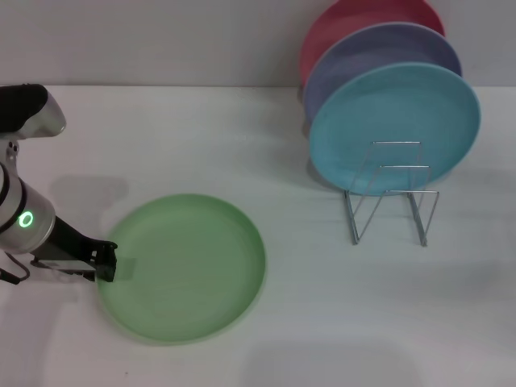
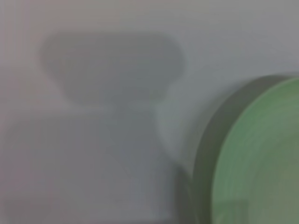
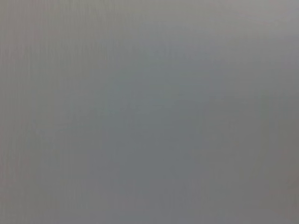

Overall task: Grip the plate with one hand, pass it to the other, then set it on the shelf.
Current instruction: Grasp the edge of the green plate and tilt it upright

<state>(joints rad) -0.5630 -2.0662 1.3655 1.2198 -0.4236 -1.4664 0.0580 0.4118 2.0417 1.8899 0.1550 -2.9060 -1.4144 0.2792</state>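
The light green plate (image 1: 187, 268) lies at the front left of the white table. My left gripper (image 1: 109, 264), on the silver-grey arm with the green ring light (image 1: 27, 219), is at the plate's left rim and closing on it. The plate's rim also shows in the left wrist view (image 2: 261, 154), with a dark shadow beside it. The wire shelf (image 1: 391, 197) stands at the right. My right gripper is out of view; its wrist view shows only blank grey.
A sky-blue plate (image 1: 395, 125) leans upright in one of the shelf's rear slots, with a lavender plate (image 1: 379, 52) and a red plate (image 1: 355, 20) behind it. Bare white table (image 1: 322, 306) lies between the green plate and the shelf.
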